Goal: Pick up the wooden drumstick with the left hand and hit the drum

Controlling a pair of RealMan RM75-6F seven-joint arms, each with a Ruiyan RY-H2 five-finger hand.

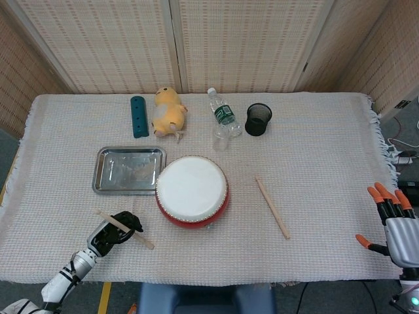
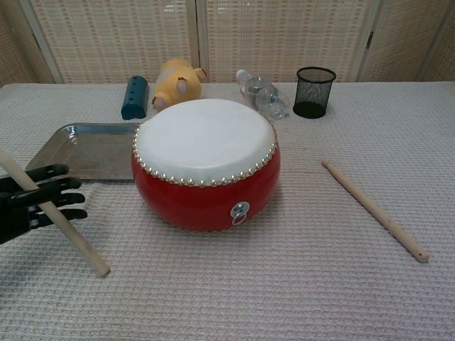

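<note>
Wooden drumstick, pale and slender [image 1: 125, 229], sits in the black left hand [image 1: 116, 229] at the lower left of the head view, fingers curled around the shaft near its middle. In the chest view the same stick [image 2: 67, 228] runs diagonally from the left frame edge down to a tip low on the woven cloth, with the hand [image 2: 32, 202] wrapped on it. Grip looks closed on the stick, though how firm I cannot tell.

Red round drum with a white skin [image 1: 192, 191] lies to the right of the hand and slightly above it in frame, near but apart. The stick's long axis slants down-right, so its free end points past the drum's lower edge, not at the skin.

Judgement: pickup largely done; the strike needs the stick lifted and swung rightward over the skin.

Right hand, grey with orange fingertips [image 1: 391, 221], is at the far right edge, fingers spread, holding nothing, well apart from the drum. A second wooden stick [image 1: 272, 207] lies loose right of the drum.
</note>
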